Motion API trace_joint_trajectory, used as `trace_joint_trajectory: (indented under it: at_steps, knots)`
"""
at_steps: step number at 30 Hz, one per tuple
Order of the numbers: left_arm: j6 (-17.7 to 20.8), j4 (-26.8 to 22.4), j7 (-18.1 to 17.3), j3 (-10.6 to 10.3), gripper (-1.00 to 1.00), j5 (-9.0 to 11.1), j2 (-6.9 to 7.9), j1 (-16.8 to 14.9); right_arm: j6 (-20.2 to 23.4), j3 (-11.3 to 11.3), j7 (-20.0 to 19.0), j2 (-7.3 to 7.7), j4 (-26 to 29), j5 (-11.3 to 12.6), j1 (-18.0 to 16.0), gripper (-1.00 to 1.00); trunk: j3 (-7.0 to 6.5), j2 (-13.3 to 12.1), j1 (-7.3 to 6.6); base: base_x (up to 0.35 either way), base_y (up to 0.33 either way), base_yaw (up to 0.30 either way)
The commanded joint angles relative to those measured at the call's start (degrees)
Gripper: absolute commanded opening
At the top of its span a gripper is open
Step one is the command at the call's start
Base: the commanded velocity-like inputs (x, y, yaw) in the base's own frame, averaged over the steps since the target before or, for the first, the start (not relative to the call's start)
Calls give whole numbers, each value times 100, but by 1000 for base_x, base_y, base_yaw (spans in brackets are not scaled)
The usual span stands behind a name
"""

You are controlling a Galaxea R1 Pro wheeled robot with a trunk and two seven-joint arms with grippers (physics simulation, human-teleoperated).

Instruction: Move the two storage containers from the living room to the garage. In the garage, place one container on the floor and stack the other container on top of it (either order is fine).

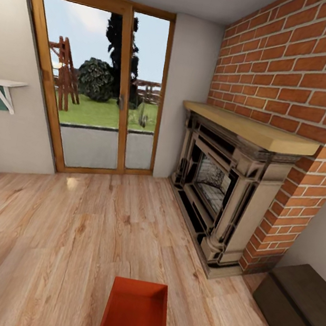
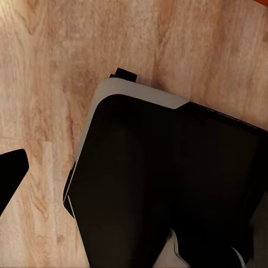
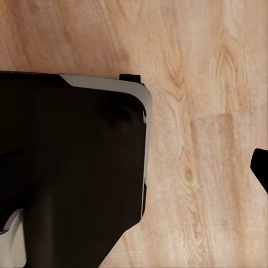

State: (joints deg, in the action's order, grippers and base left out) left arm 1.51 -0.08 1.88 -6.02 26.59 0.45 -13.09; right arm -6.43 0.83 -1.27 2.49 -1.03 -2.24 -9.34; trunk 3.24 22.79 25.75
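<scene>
One storage container (image 1: 135, 316) on living-room planks, just ahead of robot base; no grasp made.

Fireplace (image 1: 222, 189) stands beyond and right of it, glass doors (image 1: 104, 88) farther off. Jaw opening of either gripper: looks wide. Risk: thin walls could slip or tip in a one-sided pickup; dark chest (image 1: 295, 309) beside the fireplace could catch the base while turning.

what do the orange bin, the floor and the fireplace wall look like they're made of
Bin: probably plastic, given its thin, plain, evenly orange-red walls with a matte look.
Floor: light wood planks, with visible grain and a slight sheen near the glass doors.
Fireplace wall: red brick with pale mortar lines, rough and matte.
</scene>
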Motion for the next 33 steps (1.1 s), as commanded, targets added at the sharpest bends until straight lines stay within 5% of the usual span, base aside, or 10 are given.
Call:
trace_joint_trajectory:
  at_steps: [1, 33]
  knots:
    - [16, -1, 15, -50, 100, 48, 0, -7, -25, 5, -13, 4, -11, -22, -7, 100, 22, 13, 3, 0, 0, 0]
    - [16, -1, 15, -52, 100, 48, -1, -4, -25, -4, -5, 14, -11, -17, -7, 100, 314, 13, 3, 0, 0, 0]
